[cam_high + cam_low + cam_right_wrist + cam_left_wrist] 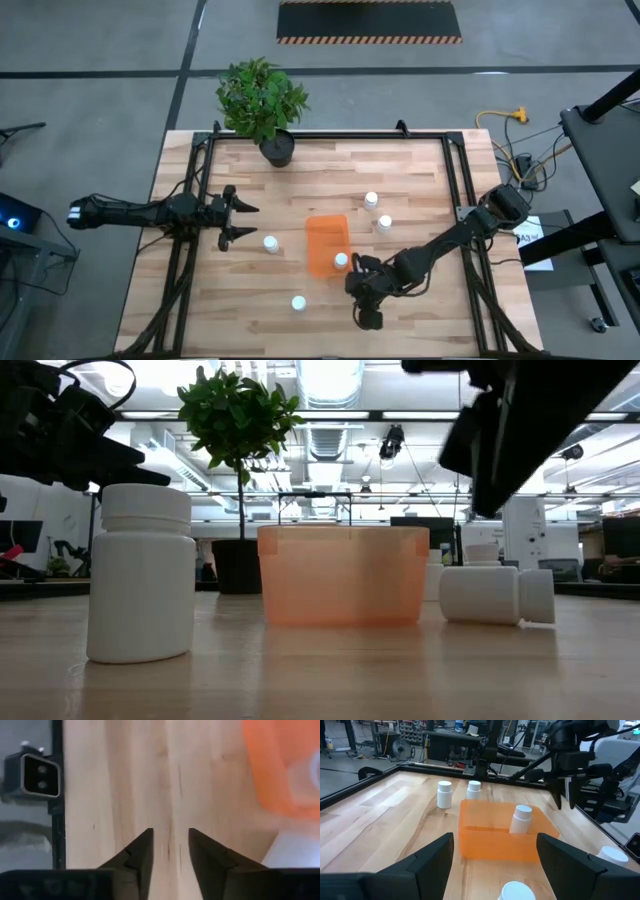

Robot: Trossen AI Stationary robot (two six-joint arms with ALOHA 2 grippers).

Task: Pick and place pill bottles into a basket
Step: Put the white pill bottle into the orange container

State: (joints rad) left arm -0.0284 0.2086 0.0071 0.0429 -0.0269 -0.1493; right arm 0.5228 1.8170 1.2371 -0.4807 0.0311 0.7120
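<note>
The orange basket (325, 240) stands mid-table, and one pill bottle (341, 261) sits in its near right corner (522, 818). Another bottle (495, 595) lies on its side on the wood just right of the basket. Two bottles (371, 200) (384, 224) stand upright, one (270, 243) left of the basket and one (298, 303) nearer the front. My right gripper (170, 852) hangs open over bare wood by the basket's near right corner, pointing steeply down with nothing between its fingers. My left gripper (243, 220) waits open at the table's left.
A potted plant (265, 100) stands at the table's far edge. Black frame rails (460, 190) run along the left and right sides. The low camera's housing (32, 775) sits at the near edge. Bare wood lies between the basket and the near edge.
</note>
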